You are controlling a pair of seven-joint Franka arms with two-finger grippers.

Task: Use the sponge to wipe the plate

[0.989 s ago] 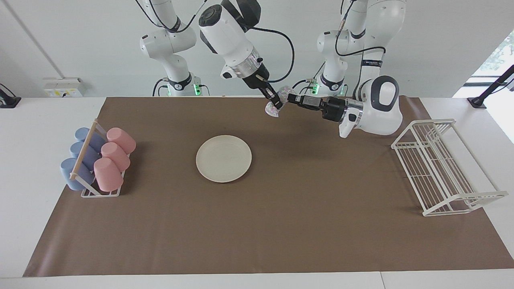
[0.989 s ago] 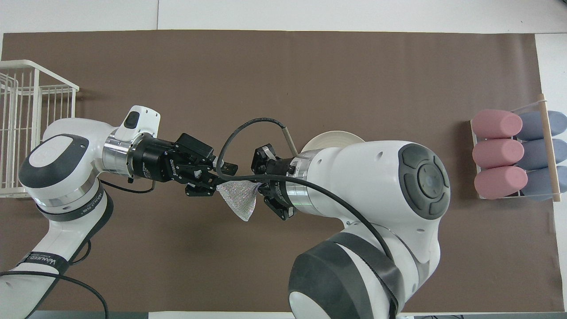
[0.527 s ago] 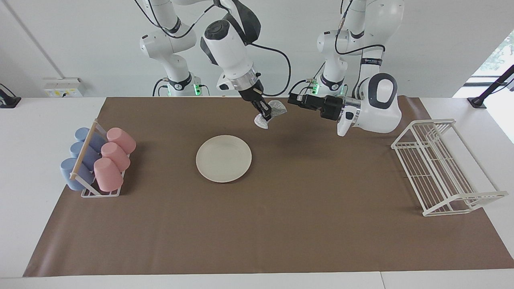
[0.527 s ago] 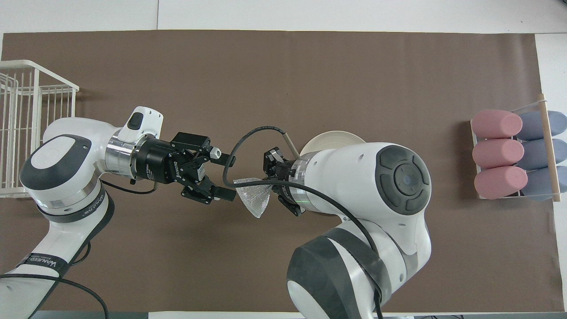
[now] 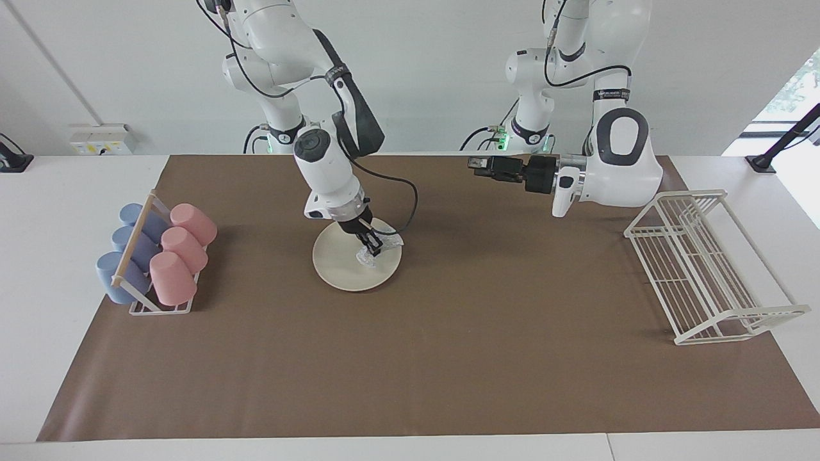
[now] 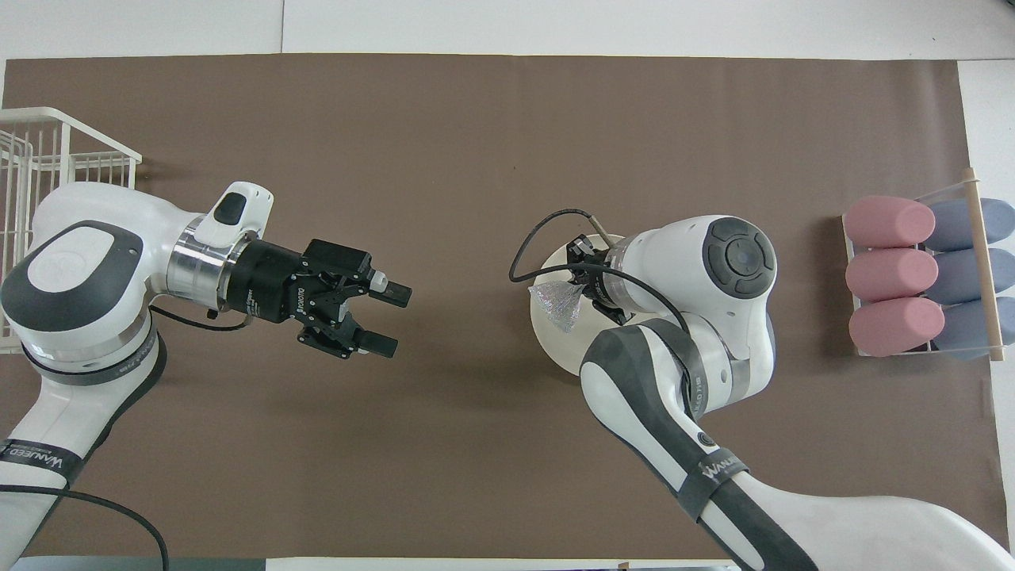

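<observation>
Sponge [image 5: 378, 248] [image 6: 561, 305] is pinched in the right gripper [image 5: 370, 246] [image 6: 585, 292], clenched on its upper part, and its crumpled lower part lies on the plate [image 5: 339, 269] [image 6: 547, 337]. In the facing view the sponge sits at about 2 o'clock on the plate's face, just inside the rim, on the side toward the left arm's end of the counter [image 5: 45, 358] [image 6: 555, 28]. The plate lies flat on the brown mat [image 5: 448, 358] [image 6: 476, 119] near the mat's middle, somewhat toward the right arm's end; in the overhead view the right arm's wrist covers its right part and the left part of its face shows.

From the plate in the facing view, at 9 o'clock stands a small rack [image 5: 160, 306] [image 6: 983, 238] with three pink cups [image 5: 181, 251] [image 6: 890, 274] and three blue cups [image 5: 128, 250] [image 6: 971, 274] lying on their sides, the pink row toward the plate. At 3 o'clock, well apart near the mat's edge at the left arm's end, stands a white wire rack [image 5: 705, 269] [image 6: 47, 198].

The left gripper [image 5: 474, 165] [image 6: 392, 319] hangs in the air over bare mat at about 2 o'clock from the plate, its fingers spread apart and holding nothing, pointing level toward the right arm's end.
</observation>
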